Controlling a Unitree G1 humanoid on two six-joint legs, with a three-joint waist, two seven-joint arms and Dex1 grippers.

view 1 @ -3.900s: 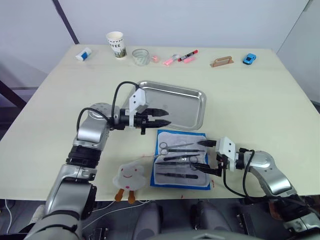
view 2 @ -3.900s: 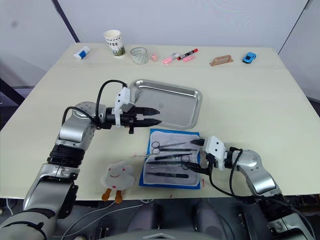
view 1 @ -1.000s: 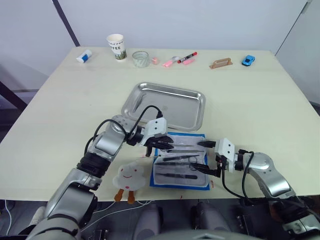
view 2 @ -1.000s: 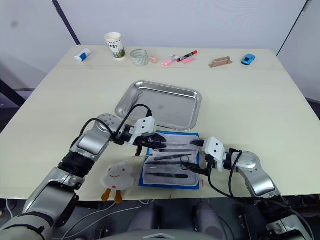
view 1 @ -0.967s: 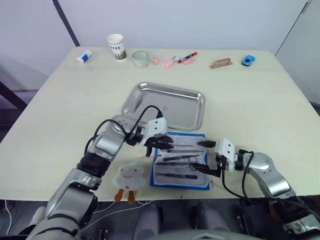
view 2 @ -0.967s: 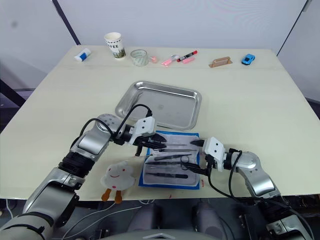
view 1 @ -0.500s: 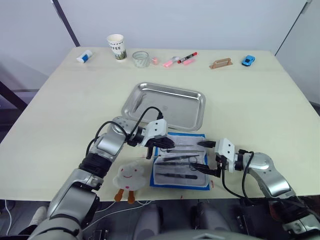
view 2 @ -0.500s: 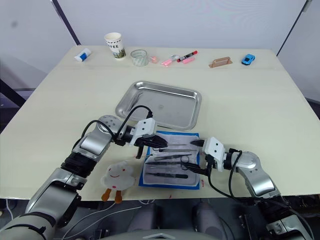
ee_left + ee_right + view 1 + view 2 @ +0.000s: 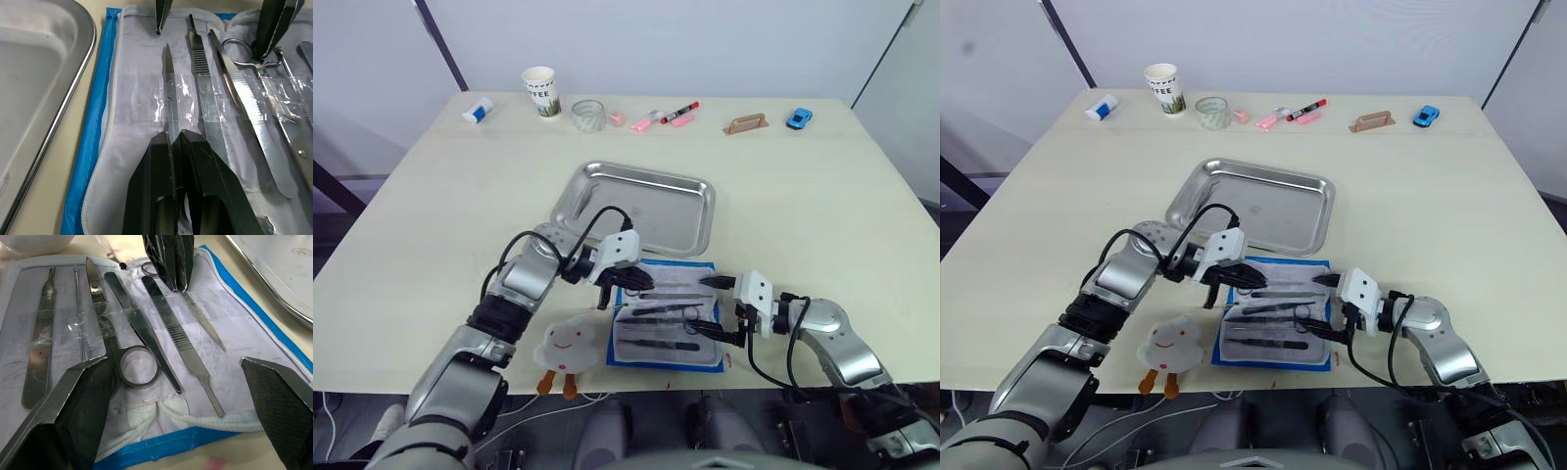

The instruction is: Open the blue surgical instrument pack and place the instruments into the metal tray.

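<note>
Pinching instrument (image 9: 169, 88) | left pincer (image 9: 177, 139) now shut, was open | pack (image 9: 713, 360) unmoved

A white plush toy (image 9: 569, 345) with orange feet lies near the front edge of the pale table (image 9: 822, 196). Along the far edge sit a small white and blue bottle (image 9: 477, 108), a paper cup (image 9: 540, 90), a clear glass (image 9: 588, 114), pink and red markers (image 9: 668, 115), a brown handle-shaped piece (image 9: 747, 122) and a blue toy car (image 9: 797, 118).
</note>
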